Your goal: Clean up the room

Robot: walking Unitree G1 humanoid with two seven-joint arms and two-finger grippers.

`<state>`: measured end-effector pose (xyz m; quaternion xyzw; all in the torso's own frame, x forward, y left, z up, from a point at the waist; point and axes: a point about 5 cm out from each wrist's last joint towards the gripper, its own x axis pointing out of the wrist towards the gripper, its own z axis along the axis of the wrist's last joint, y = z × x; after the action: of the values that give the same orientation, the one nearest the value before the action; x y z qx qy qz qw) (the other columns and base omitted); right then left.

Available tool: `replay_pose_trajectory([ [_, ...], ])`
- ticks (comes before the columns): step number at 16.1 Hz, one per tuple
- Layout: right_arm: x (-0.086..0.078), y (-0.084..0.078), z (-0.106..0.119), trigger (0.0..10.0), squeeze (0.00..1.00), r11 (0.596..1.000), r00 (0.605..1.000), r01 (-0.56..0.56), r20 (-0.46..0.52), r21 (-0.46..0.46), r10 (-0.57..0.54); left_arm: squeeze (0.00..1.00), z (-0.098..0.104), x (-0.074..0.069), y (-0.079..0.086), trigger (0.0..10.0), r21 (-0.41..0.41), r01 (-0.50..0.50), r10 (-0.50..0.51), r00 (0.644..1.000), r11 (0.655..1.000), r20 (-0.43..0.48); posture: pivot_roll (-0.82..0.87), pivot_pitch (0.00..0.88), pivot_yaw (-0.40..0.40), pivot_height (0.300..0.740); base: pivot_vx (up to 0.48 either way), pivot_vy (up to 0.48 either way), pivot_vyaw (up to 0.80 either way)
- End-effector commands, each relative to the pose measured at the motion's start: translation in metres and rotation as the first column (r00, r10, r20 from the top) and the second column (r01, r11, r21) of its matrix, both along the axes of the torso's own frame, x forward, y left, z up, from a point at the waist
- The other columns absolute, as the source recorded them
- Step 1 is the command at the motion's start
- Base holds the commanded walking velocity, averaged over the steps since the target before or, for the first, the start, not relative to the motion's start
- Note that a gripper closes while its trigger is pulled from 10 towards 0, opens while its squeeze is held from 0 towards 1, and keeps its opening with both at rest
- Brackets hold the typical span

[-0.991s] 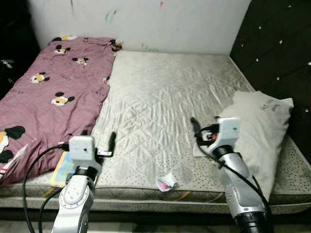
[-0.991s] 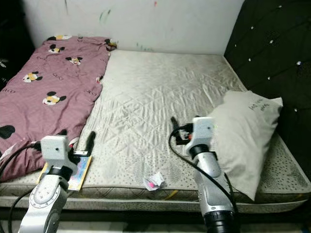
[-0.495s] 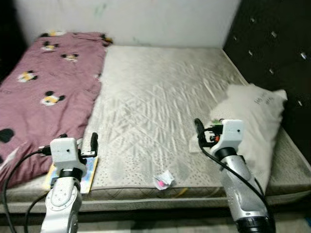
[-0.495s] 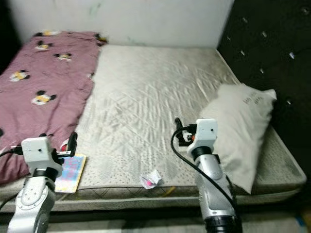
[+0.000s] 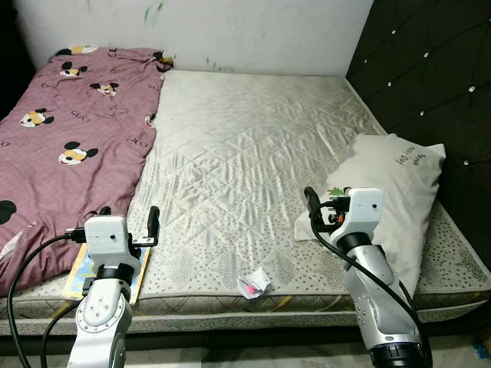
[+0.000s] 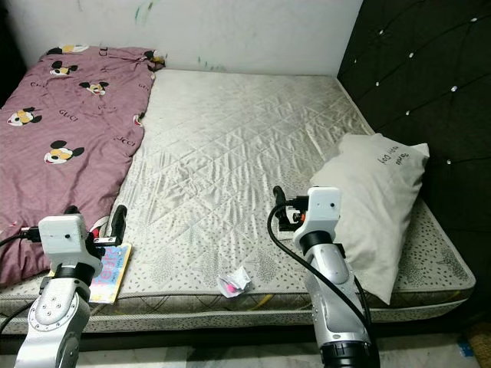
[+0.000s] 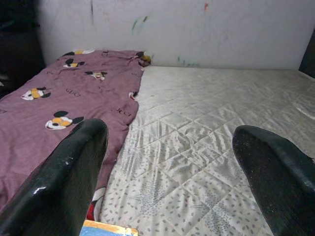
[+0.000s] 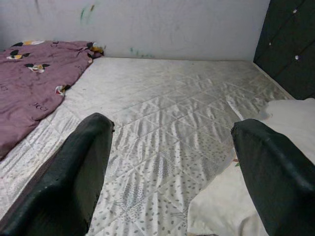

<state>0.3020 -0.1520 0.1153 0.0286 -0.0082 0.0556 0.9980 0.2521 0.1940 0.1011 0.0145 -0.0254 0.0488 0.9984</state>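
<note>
The pink blanket (image 5: 69, 146) carries cartoon mouse heads and small words that seem to read "GUCCI". The pillow (image 5: 395, 199) has dark writing, too small to read. A crumpled white and pink wrapper (image 5: 255, 282) lies at the front edge of the mattress (image 5: 245, 153), between the two grippers and nearer the robot than both. The left gripper (image 7: 167, 172) and the right gripper (image 8: 170, 167) hover above the bed, each with fingers spread apart, holding nothing. A colourful booklet (image 5: 80, 268) lies under the left gripper.
</note>
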Motion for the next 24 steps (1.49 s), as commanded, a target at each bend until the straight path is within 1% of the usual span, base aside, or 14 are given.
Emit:
replay_pose_trajectory([
  [1,0.0001,0.0002,0.0047,10.0,0.0,1.0,1.0,-0.006,0.012,-0.001,0.006,0.0,0.001,0.0003,-0.0039,10.0,0.01,0.015,-0.015,1.0,1.0,-0.002,-0.02,0.067,-0.051,0.74,0.0,0.0,0.0],
  [9,0.0017,0.0007,0.0048,10.0,0.0,1.0,1.0,-0.017,0.011,0.006,0.017,0.0,0.001,0.0043,-0.0029,10.0,0.021,-0.014,0.014,1.0,1.0,-0.008,-0.02,0.071,-0.05,0.74,0.0,0.0,0.0],
  [11,0.0022,0.0009,0.0049,10.0,0.0,1.0,1.0,-0.021,0.009,0.006,0.021,0.0,0.0011,0.0048,-0.0029,10.0,0.023,-0.018,0.019,1.0,1.0,-0.008,-0.03,0.072,-0.052,0.732,0.0,0.0,0.0],
  [18,0.0024,0.0015,0.0047,10.0,0.0,1.0,0.999,-0.03,0.011,0.008,0.03,0.0,0.0008,0.006,-0.0037,10.0,0.017,-0.023,0.023,1.0,1.0,-0.009,-0.03,0.07,-0.052,0.647,0.0,0.0,0.0],
  [23,0.0023,0.0022,0.0044,10.0,0.0,0.999,0.999,-0.041,0.011,0.007,0.04,0.0,0.0015,0.0077,-0.0046,10.0,0.016,-0.025,0.025,1.0,1.0,-0.006,-0.03,0.06,-0.05,0.607,0.0,0.0,0.0],
  [24,0.0023,0.0023,0.0042,10.0,0.0,0.999,0.999,-0.044,0.011,0.006,0.044,0.0,0.0013,0.008,-0.0041,10.0,0.01,-0.037,0.037,0.999,0.999,-0.005,-0.03,0.059,-0.049,0.587,0.0,0.0,0.0],
])
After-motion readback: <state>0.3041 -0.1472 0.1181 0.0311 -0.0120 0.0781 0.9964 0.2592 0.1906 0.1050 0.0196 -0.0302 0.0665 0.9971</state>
